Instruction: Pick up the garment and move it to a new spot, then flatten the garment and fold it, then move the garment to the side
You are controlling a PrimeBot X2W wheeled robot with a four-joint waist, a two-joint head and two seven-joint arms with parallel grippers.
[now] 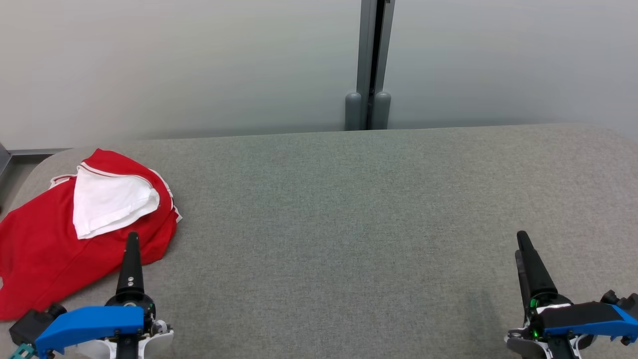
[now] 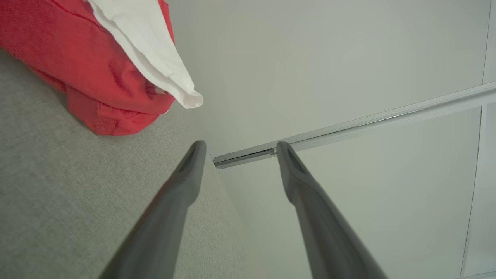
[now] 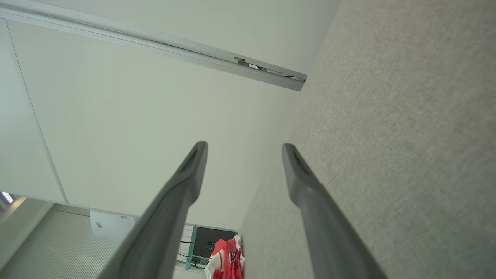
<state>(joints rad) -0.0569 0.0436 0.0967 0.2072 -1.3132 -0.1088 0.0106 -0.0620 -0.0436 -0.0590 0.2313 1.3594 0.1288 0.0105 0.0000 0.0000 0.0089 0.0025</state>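
Note:
The garment [image 1: 45, 239] is red with a white part on top, and lies crumpled at the left end of the grey cloth-covered table [image 1: 349, 224]. My left gripper [image 1: 132, 238] hangs at the garment's right edge, fingers pointing away from me. In the left wrist view the left gripper [image 2: 241, 146] is open and empty, with the garment [image 2: 97, 77] up and to the left, apart from the fingers. My right gripper [image 1: 520, 244] is far off at the lower right. In the right wrist view the right gripper [image 3: 244, 146] is open over bare table.
A pale wall runs along the table's back edge, with a grey post [image 1: 371, 65] at its middle. The table's rounded left corner lies just behind the garment. Red and white cloth [image 3: 226, 259] shows small at the table's far end beside a dark box.

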